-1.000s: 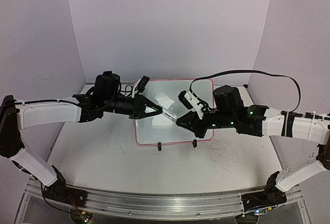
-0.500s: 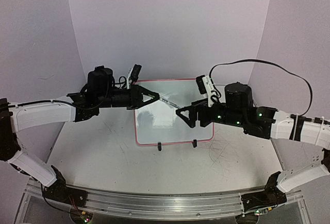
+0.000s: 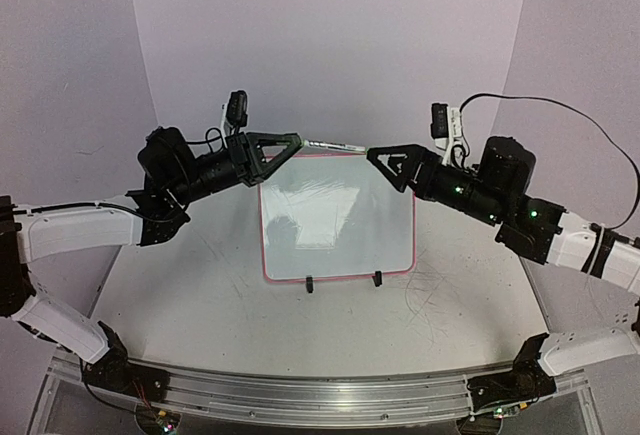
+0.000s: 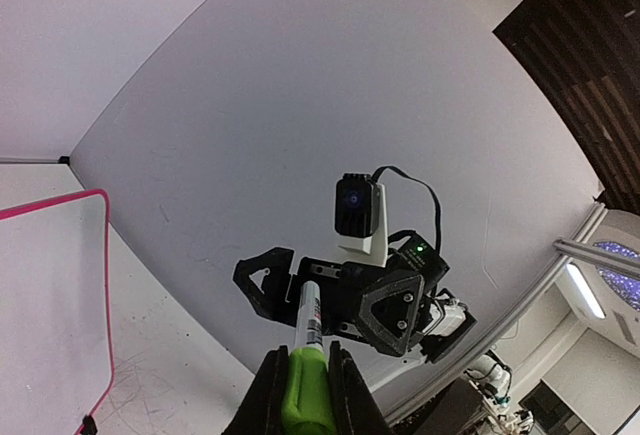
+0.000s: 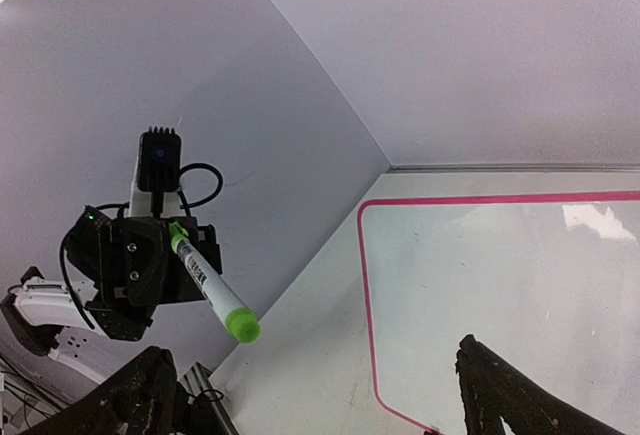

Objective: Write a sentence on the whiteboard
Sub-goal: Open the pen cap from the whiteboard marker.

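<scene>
top view: left pincer (image 3: 295,142) shut tight on marker (image 3: 335,144), upper middle of frame. right pincer (image 3: 385,160) wide open, holds nothing, tips near marker end. whiteboard (image 3: 340,225) upright on table (image 3: 200,295), middle of frame.

left wrist view: marker (image 4: 309,317) sticks up from bottom middle. whiteboard (image 4: 50,295) at left edge.

right wrist view: whiteboard (image 5: 500,275) at right. marker (image 5: 210,285) at left.

1. The small rectangular whiteboard (image 3: 340,225) has a glossy, smooth white face inside a thin pink-red rim.
2. The slim marker pen (image 5: 208,285) is smooth plastic: white printed barrel, lime-green ends.
3. The white tabletop (image 3: 200,295) is matt, scuffed with grey scratches.
4. The long silvery rail (image 3: 320,393) along the near edge looks like brushed metal.
5. The arm casings (image 3: 85,227) are smooth white plastic, their joints matt black.
</scene>
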{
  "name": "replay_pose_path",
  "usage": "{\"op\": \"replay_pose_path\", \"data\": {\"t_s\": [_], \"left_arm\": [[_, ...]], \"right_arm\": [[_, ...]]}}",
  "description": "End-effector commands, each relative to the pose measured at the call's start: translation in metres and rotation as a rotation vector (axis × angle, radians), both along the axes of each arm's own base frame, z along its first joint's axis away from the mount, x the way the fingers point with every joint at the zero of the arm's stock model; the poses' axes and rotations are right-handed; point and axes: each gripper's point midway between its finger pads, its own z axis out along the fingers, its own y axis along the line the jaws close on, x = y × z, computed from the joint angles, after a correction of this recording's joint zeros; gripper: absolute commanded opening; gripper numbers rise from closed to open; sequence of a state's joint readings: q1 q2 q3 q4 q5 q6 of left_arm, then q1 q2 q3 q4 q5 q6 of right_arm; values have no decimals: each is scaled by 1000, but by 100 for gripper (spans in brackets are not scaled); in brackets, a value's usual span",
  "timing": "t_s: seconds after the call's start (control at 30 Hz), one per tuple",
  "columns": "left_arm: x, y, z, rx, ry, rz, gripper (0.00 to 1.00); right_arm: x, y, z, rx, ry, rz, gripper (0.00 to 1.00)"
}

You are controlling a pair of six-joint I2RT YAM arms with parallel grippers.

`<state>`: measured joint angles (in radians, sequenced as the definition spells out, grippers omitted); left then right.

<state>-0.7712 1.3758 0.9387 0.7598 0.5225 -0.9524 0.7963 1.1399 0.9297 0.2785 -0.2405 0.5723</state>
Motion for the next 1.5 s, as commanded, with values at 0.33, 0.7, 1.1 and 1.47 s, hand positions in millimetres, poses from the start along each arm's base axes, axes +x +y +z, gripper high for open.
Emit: {"op": "replay_pose_path", "data": {"t_s": [0.33,0.7,1.1,1.47], "left_arm": [[-15,-5,7,-128,6,-146,0],[-16,-9,-4,-109,34,-171,0],[-15,-12,-10,-99,47,-183,0],[-14,-14,-16,-87,62,-191,0]], "right_arm": [[-15,56,59,163,-68,374,67],[-17,73,47,170,-15,522,41],[-25,75,44,158,-21,574,10],[-26,77,35,132,-4,592,17]]}}
